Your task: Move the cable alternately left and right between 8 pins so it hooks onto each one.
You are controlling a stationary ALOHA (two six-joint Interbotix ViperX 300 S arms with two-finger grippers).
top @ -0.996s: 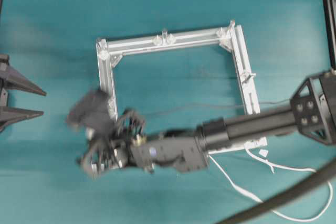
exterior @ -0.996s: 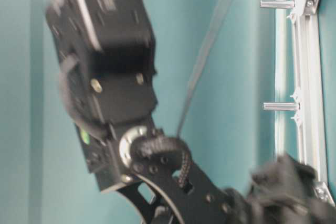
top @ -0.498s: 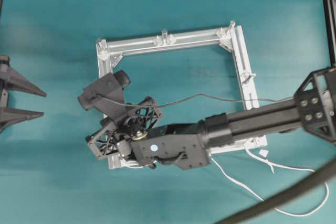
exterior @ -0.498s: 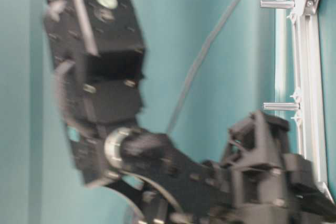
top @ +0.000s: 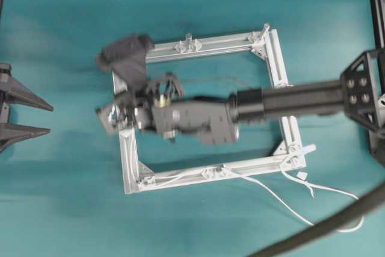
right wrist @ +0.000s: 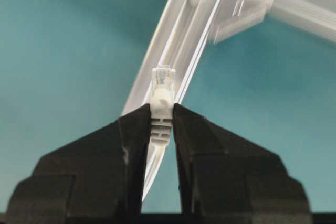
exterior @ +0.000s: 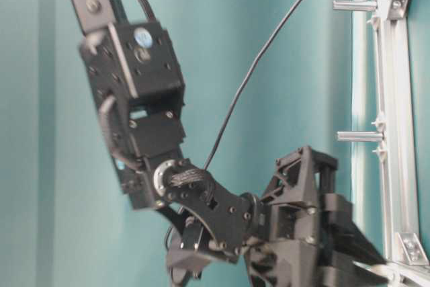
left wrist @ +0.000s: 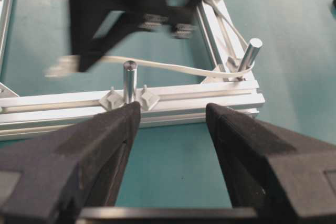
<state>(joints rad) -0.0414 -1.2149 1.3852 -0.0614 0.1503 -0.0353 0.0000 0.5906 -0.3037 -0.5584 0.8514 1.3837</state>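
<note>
Right gripper [right wrist: 161,129] clamped on cable [top: 264,194] plug, over frame [top: 274,58] left rail. Cable runs along frame's bottom rail, hooked round corner pin [left wrist: 252,53], slack trailing beyond frame's bottom-right corner. Left gripper [left wrist: 170,124] spread wide, empty, outside frame's left side. Judgement: cord light, limp, slips under low tension; plug only firm hold point.

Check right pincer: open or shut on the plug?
Shut on it. In the right wrist view the right pincer pinches the cable by its white plug between both fingers.
</note>
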